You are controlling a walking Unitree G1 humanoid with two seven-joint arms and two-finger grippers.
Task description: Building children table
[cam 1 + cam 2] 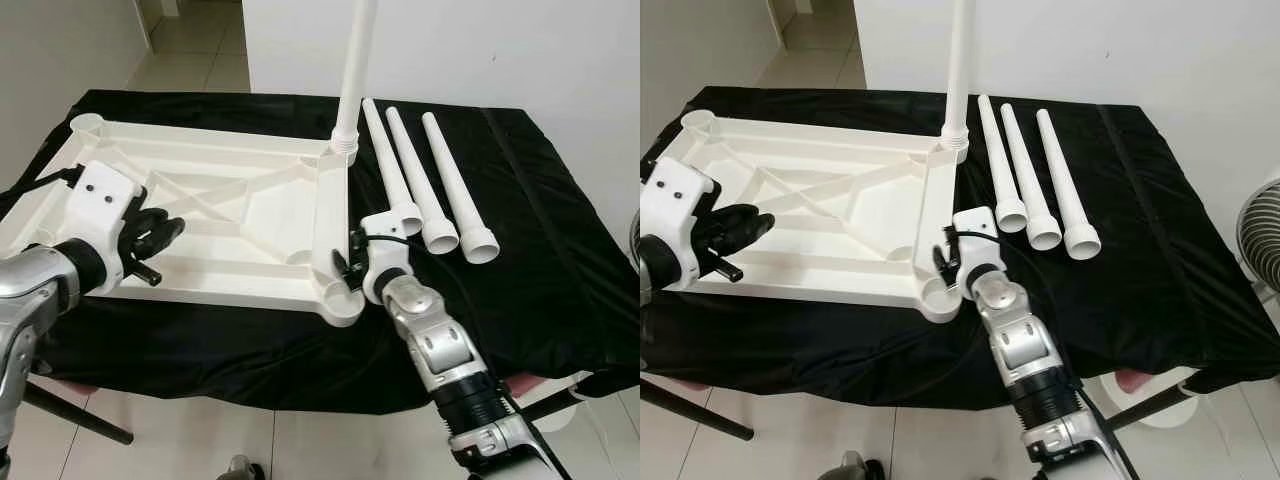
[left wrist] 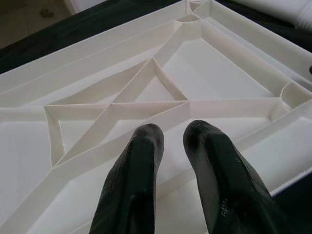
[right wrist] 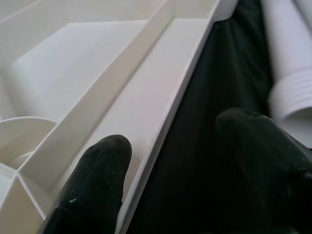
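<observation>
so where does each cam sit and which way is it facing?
Eye views: head, looking down at the upturned tabletop and three loose legs; both arms show.
Left wrist: along the left hand, open over the ribs.
Right wrist: along the right hand, open astride the tabletop's edge.
All share the tabletop.

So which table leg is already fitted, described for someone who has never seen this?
Find the upturned white tabletop on the black cloth. At its far right corner one white leg stands upright in its socket. The three loose legs beside it lie flat on the cloth.
</observation>
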